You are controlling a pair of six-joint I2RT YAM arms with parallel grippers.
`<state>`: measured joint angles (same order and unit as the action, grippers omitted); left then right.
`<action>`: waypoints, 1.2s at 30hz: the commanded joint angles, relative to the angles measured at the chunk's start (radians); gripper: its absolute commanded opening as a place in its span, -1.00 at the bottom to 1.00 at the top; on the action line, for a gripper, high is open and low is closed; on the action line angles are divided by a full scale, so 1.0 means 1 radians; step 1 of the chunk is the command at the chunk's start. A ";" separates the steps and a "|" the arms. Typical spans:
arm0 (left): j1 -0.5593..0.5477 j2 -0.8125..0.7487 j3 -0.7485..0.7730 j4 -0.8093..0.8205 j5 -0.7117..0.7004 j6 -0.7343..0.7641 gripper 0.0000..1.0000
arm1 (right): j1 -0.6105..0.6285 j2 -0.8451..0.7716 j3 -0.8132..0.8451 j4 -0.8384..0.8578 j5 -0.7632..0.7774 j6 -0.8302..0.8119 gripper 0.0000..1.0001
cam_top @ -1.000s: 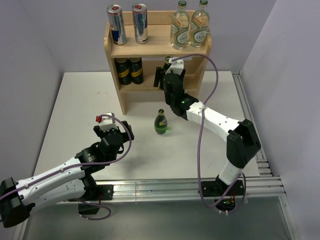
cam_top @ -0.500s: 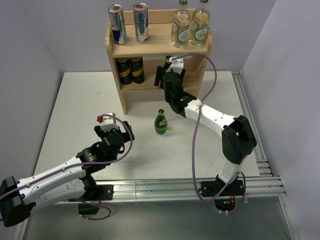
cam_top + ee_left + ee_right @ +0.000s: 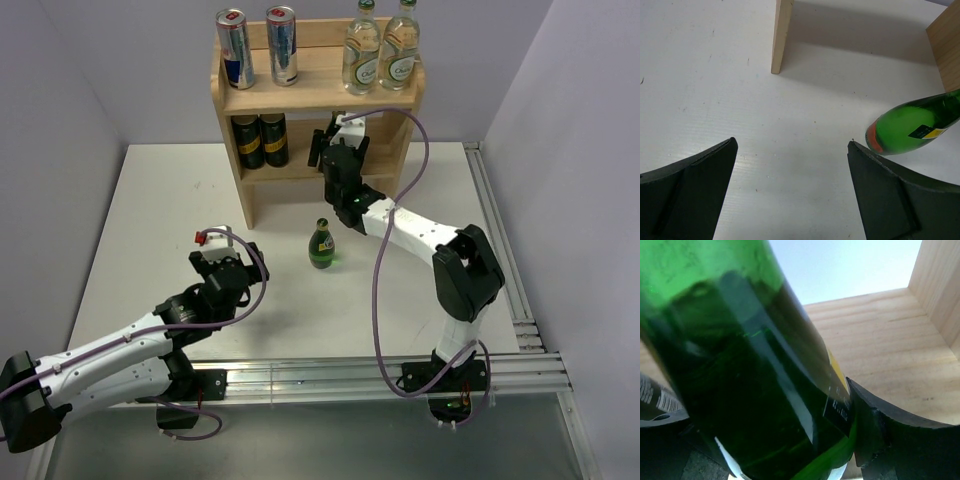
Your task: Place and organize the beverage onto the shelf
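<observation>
Against the picture of a second ago: right elbow point(image 3: 465, 275) drawn in, further left and nearer the shelf point(image 3: 243, 195); purple cable point(image 3: 385, 270) looped closer beside the forearm; no visible change at the right gripper point(image 3: 335, 150) — still inside the right half of the lower tier, jaws set wide yet pinching a green bottle point(image 3: 740, 365) by its body, one finger on each side of the glass; wooden floor and side wall of the tier just behind it in the wrist view; cannot tell whether the base touches the board. Same place as before for the left gripper point(image 3: 791, 145) — low over the white table point(image 3: 150, 220), facing the shelf's left leg, fingers spread to the full, nothing between them. Same spot too for the second green bottle point(image 3: 321, 245) — upright on the table, just in front of the shelf, between the two arms, clear of both.

Counted: two green bottles, one gripped, one on the table; two silver-and-blue cans point(image 3: 232, 45) point(image 3: 281, 45), side by side on the left of the top tier; two clear bottles point(image 3: 360, 50) point(image 3: 399, 50) with pale labels, close together on the right of the top tier; two dark yellow-labelled containers point(image 3: 246, 142) point(image 3: 272, 140), touching, on the left of the lower tier; eight drinks in all.
</observation>
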<state>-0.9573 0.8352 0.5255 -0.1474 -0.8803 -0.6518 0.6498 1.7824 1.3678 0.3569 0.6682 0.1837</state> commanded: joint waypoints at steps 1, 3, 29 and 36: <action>-0.003 0.005 0.004 0.008 -0.008 -0.014 0.99 | -0.009 0.021 0.063 0.188 0.056 -0.030 -1.00; -0.003 0.008 0.005 0.008 -0.008 -0.012 0.99 | -0.009 0.049 0.095 0.183 0.059 -0.044 -1.00; -0.003 0.018 0.007 0.005 -0.016 -0.014 0.99 | -0.007 0.028 0.054 0.197 0.073 -0.063 1.00; -0.003 0.007 0.008 0.000 -0.019 -0.019 0.99 | -0.006 -0.035 0.037 0.075 -0.070 -0.043 1.00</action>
<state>-0.9573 0.8490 0.5255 -0.1478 -0.8810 -0.6521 0.6479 1.8297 1.3891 0.4500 0.6701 0.1329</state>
